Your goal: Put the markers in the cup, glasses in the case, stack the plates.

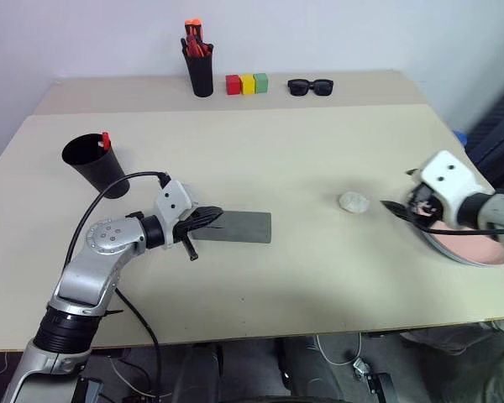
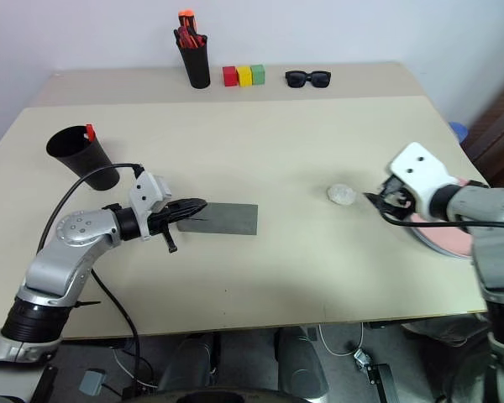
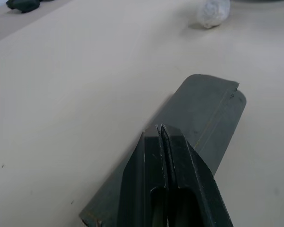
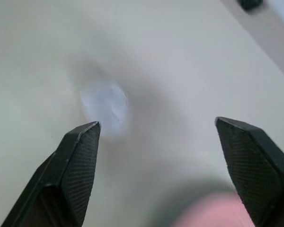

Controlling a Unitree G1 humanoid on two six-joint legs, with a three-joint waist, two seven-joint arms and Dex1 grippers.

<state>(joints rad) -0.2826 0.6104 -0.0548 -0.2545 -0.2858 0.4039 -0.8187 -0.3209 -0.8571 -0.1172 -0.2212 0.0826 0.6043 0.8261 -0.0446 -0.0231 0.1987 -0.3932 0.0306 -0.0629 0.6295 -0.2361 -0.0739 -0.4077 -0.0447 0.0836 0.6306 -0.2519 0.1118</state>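
Left gripper point(image 1: 208, 220): fingers pressed together, nothing between them, tips lying over the left end of the case point(image 1: 239, 227). In the left wrist view the two black fingers meet in a thin seam above the case's grey lid. Whether they touch the lid cannot be told.

Right gripper point(image 4: 156, 127): fingers spread wide, empty. Pads show a fine cross-hatched texture. Between them, further off, a small crumpled white lump point(image 1: 354, 201) lies on the table point(image 1: 302, 151).

Case: flat grey rectangle, matte hard shell, closed, left of centre in the head views.

Cup point(image 1: 95, 161): black, tapered, upper left; a red-capped marker point(image 1: 106, 140) stands up at its rim.

Plates point(image 2: 450, 237): at the right edge, under the right wrist; a pink face and a pale rim show, mostly hidden by the arm.

Top of frame, back row: black pen holder point(image 1: 200, 69) with orange-red pens, red, yellow and green blocks point(image 1: 247, 83), chunky black sunglasses point(image 1: 310, 86).

Left arm bent at the elbow, forearm running right, roughly level. Right forearm enters from the right edge, gripper pointing left toward the white lump.
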